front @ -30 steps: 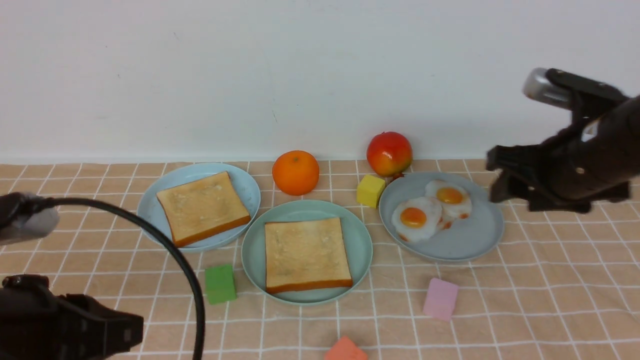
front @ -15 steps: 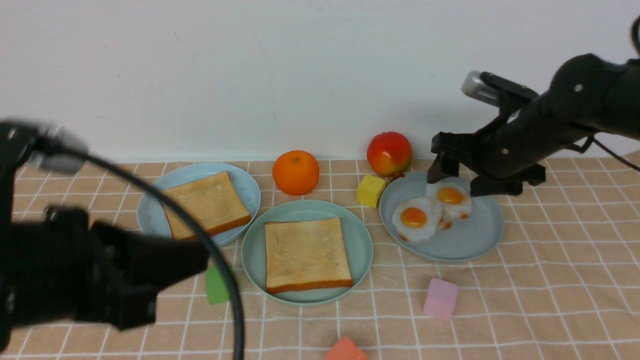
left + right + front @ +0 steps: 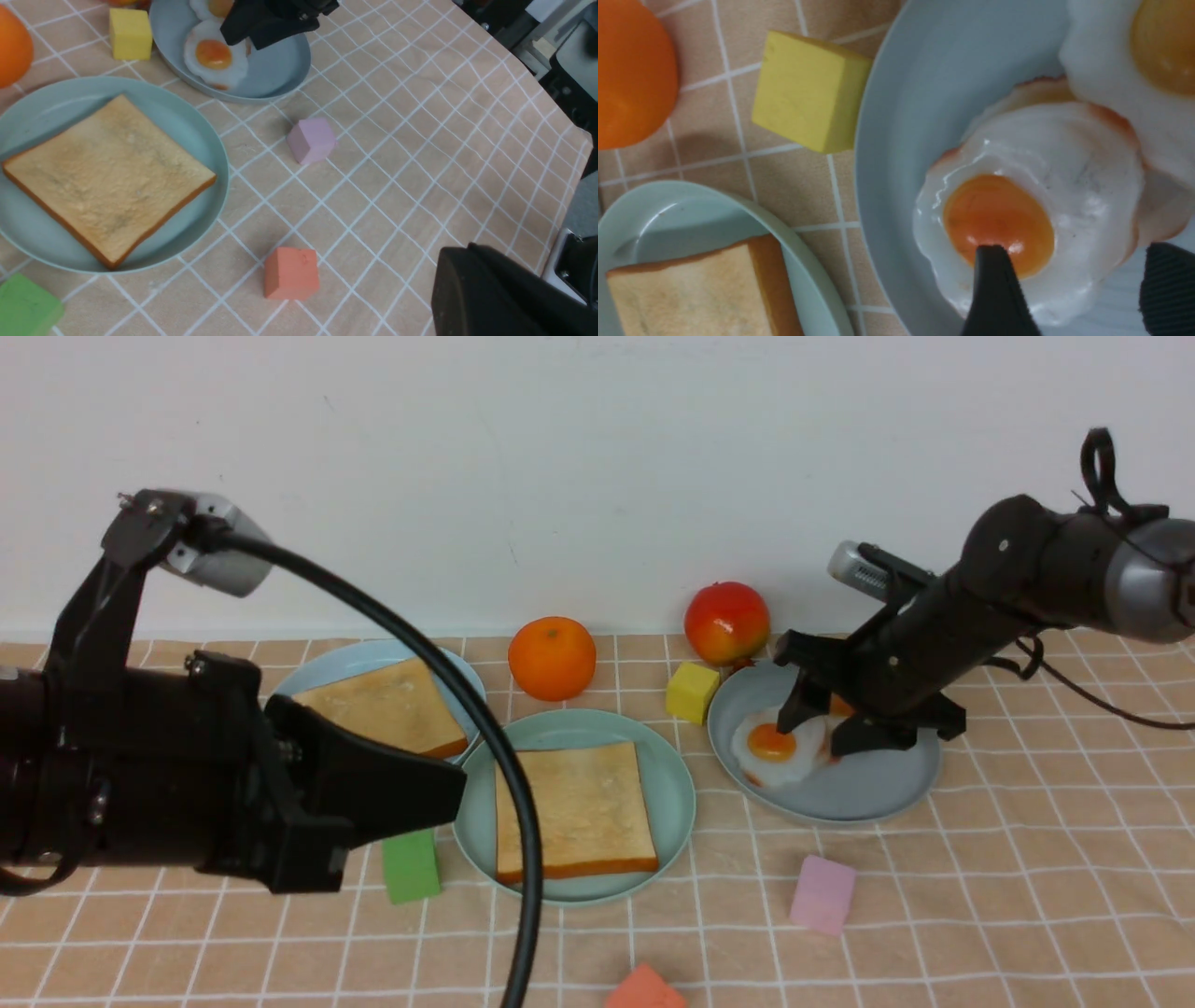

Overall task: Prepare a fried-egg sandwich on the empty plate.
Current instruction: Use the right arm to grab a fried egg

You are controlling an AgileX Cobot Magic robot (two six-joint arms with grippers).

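One egg (image 3: 1027, 210) sits just beneath the right hand (image 3: 1078, 280), which is spread astride it. Left hand (image 3: 439, 791), pressed together, is farther.

left arm (image 3: 140, 775) blocking the near side of the light blue plate (image 3: 359, 658) and a corner of its toast (image 3: 383, 705), cable (image 3: 529, 877) crossing the mint-green plate (image 3: 677, 793), far fried egg (image 3: 1106, 60) mostly behind the right gripper (image 3: 817, 735), coral block (image 3: 644, 994) chopped by the bottom edge, orange (image 3: 630, 70) only half in the right wrist shot
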